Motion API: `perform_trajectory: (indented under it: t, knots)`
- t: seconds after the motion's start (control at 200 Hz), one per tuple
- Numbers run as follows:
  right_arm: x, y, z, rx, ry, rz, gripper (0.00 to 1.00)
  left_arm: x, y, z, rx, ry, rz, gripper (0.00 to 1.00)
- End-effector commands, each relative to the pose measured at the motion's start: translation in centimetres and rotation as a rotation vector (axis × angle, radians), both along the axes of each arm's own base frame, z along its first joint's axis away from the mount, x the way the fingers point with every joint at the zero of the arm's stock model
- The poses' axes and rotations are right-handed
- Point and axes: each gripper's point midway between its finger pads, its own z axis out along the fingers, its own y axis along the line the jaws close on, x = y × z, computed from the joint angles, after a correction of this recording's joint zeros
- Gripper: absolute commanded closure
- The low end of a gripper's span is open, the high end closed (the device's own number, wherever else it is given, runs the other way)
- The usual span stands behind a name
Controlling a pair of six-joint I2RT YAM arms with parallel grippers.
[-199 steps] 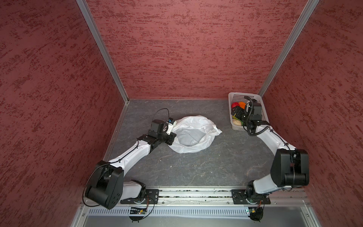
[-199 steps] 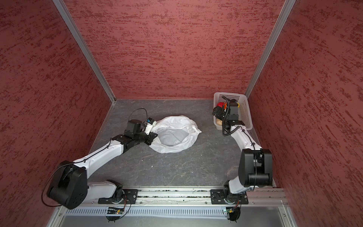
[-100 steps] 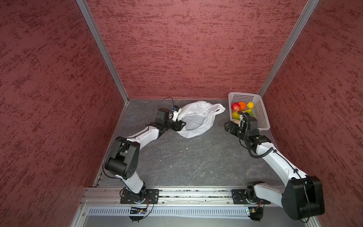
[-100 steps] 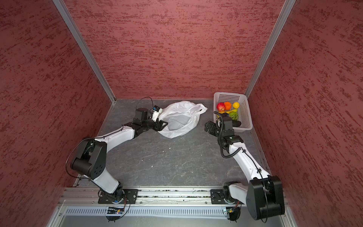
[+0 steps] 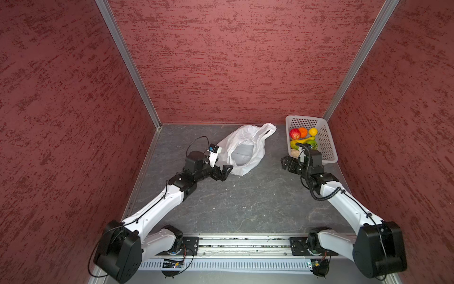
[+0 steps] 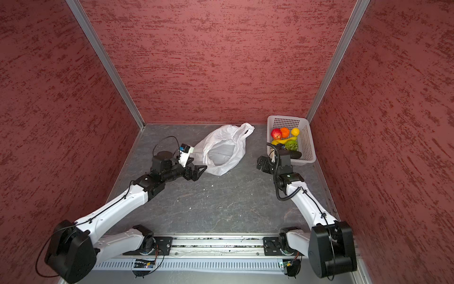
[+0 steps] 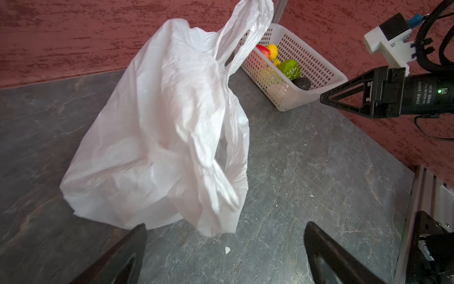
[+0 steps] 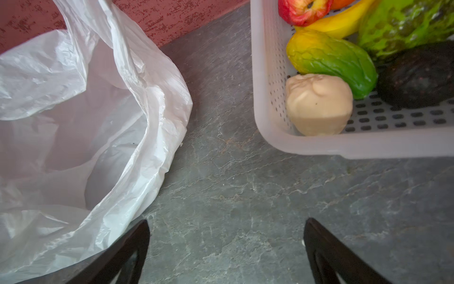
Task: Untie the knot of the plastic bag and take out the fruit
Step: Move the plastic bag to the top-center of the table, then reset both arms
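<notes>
The plastic bag (image 5: 245,147) (image 6: 223,147) lies crumpled at the back of the grey table, its mouth gaping and nothing showing inside (image 8: 73,123). Its handles (image 7: 245,29) hang loose, and the knot is not in view. The fruit (image 5: 303,139) sits in the white basket (image 5: 329,147): a red apple (image 6: 276,133), an orange, a lemon, a banana, a bumpy green one (image 7: 291,68), a mango (image 8: 331,59) and a pale beige one (image 8: 318,104). My left gripper (image 5: 227,172) (image 7: 226,228) is open just short of the bag's near end. My right gripper (image 5: 285,164) (image 8: 226,222) is open over bare table between bag and basket.
A dark avocado-like piece (image 8: 417,76) also lies in the basket, which stands in the back right corner (image 6: 307,147). Red walls close in three sides. A metal rail (image 5: 245,243) runs along the front. A small white fleck (image 7: 227,249) lies on the table.
My left gripper has opened and let go of the bag, which now lies further back. My right gripper has come out of the basket to the table in front of it.
</notes>
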Motion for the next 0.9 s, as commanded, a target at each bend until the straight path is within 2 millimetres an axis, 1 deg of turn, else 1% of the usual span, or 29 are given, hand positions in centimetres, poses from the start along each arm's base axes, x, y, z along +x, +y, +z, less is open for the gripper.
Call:
perform_trajectory:
  t: [0.0, 0.1, 0.16, 0.185, 0.19, 0.225, 0.291, 0.341, 0.401, 0.506, 0.586, 0.671, 0.691, 0.701, 0.741, 0.827, 0.897]
  knots:
    - [1.9, -1.4, 1.2, -0.14, -0.101, 0.013, 0.01, -0.4, 3.7, -1.7, 0.043, 0.032, 0.144, 0.01]
    - [3.0, -3.9, 1.0, -0.182, -0.135, -0.052, 0.01, -0.2, 7.1, -2.0, 0.07, 0.014, 0.255, 0.0]
    - [3.4, -5.2, 0.7, -0.202, -0.154, -0.088, 0.01, 0.3, 9.0, -2.1, 0.082, -0.01, 0.319, 0.0]
    - [3.7, -5.6, 0.9, -0.212, -0.172, -0.099, 0.01, 0.6, 9.6, -2.2, 0.086, -0.021, 0.34, 0.0]
    - [3.6, -5.8, 0.6, -0.217, -0.167, -0.102, 0.01, 0.6, 9.8, -2.2, 0.087, -0.025, 0.348, 0.0]
    - [3.8, -6.4, 0.3, -0.238, -0.18, -0.121, 0.01, 1.1, 10.9, -2.2, 0.084, -0.042, 0.389, 0.0]
    - [3.9, -7.1, -0.1, -0.272, -0.216, -0.131, 0.01, 2.0, 12.5, -2.3, 0.071, -0.061, 0.445, 0.0]
    - [4.1, -7.8, -0.1, -0.303, -0.263, -0.15, 0.01, 2.7, 13.7, -2.5, 0.073, -0.077, 0.484, 0.0]
    - [4.2, -8.6, -0.4, -0.319, -0.303, -0.176, 0.01, 3.6, 14.9, -3.0, 0.086, -0.089, 0.52, 0.0]
    - [4.6, -9.5, -1.1, -0.346, -0.335, -0.191, 0.02, 5.0, 17.1, -3.7, 0.096, -0.114, 0.569, 0.0]
    - [4.6, -9.7, -1.0, -0.364, -0.399, -0.19, 0.01, 6.0, 18.1, -3.9, 0.096, -0.16, 0.575, 0.0]
    - [4.9, -10.0, -0.6, -0.352, -0.438, -0.198, 0.01, 6.9, 18.7, -4.8, 0.113, -0.187, 0.572, 0.0]
    - [5.0, -10.0, -0.3, -0.338, -0.449, -0.198, 0.01, 7.2, 19.0, -4.5, 0.106, -0.214, 0.579, 0.0]
    - [5.2, -10.0, -1.0, -0.335, -0.434, -0.194, 0.02, 7.3, 19.1, -4.5, 0.105, -0.22, 0.582, 0.0]
    - [5.3, -9.8, -1.1, -0.32, -0.453, -0.183, 0.02, 7.6, 19.6, -4.7, 0.095, -0.233, 0.594, 0.0]
    - [5.5, -9.7, -1.9, -0.317, -0.437, -0.171, 0.02, 8.2, 19.9, -5.4, 0.065, -0.226, 0.6, 0.0]
    - [5.1, -9.7, -1.6, -0.314, -0.46, -0.175, 0.02, 8.5, 19.5, -5.7, 0.039, -0.247, 0.584, 0.0]
